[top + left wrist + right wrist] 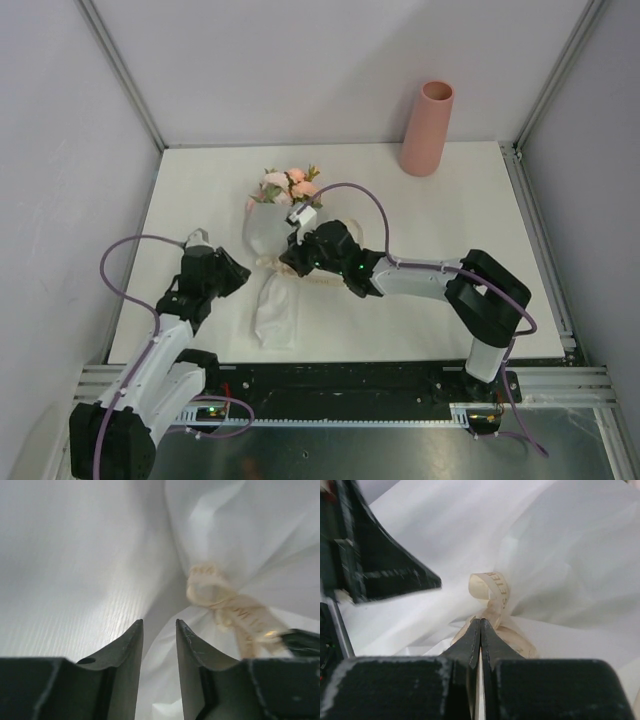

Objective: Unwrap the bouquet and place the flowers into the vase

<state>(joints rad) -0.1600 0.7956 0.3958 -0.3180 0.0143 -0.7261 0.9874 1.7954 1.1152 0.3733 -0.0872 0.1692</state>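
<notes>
The bouquet lies on the table, pink and peach flowers pointing away from the arms, white paper trailing toward the front. A cream ribbon ties its narrow waist. My right gripper is shut on a strip of that ribbon; from above it sits at the waist. My left gripper stands open just left of the knot, white paper showing through the gap between its fingers; from above it is close beside the wrap. The salmon-pink vase stands upright at the back right.
White enclosure walls and metal frame posts surround the white table. A purple cable arches over the right arm near the flowers. The black rail runs along the front edge.
</notes>
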